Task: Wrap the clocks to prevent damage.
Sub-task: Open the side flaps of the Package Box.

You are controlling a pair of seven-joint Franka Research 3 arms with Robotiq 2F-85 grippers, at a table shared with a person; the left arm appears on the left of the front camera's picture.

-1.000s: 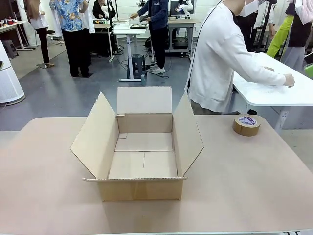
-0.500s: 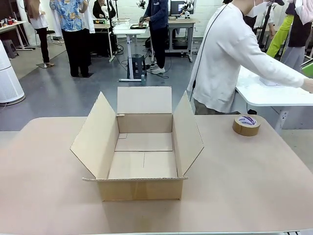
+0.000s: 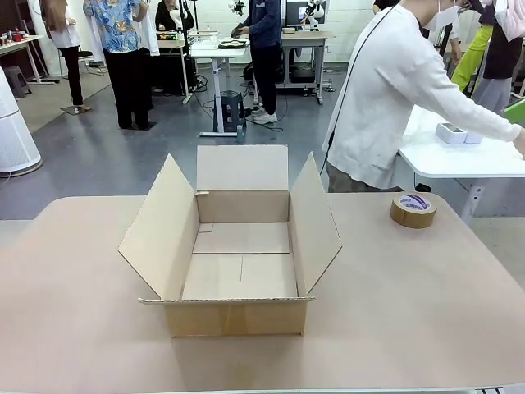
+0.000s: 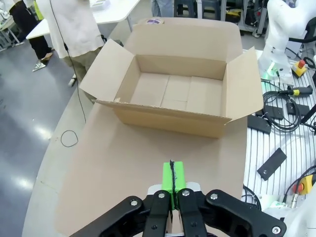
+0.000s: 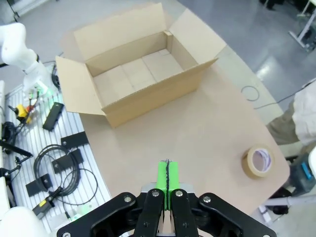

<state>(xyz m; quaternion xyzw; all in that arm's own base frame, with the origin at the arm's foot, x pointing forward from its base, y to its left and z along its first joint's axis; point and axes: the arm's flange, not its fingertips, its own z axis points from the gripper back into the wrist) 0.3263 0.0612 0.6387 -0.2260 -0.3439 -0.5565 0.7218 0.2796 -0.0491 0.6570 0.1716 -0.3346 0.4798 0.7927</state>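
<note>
Carton [image 3: 235, 318] gapes empty, left gripper [image 4: 173, 165] and right gripper [image 5: 168, 165] closed on nothing — rightward, tape [image 3: 413, 215], then white boxes [image 3: 451, 134], perhaps the clocks, on a side table [image 3: 463, 165], near a hand [image 3: 520, 143] whose grip I can't tell — wrapping seems unbegun.

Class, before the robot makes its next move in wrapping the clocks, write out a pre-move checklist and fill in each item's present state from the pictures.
1. Box open, flaps up or outward: ok.
2. Inside of box free of other items: ok.
3. Tape roll on the table, outside the box: ok.
4. Left claw and right claw both shut, nothing gripped: ok as a resting state; each would probably need opening before a grasp.
5. Clocks on the table, ready to wrap: not ok.
6. Person's hand holding a clock: cannot tell; it is at the picture's edge.
</note>
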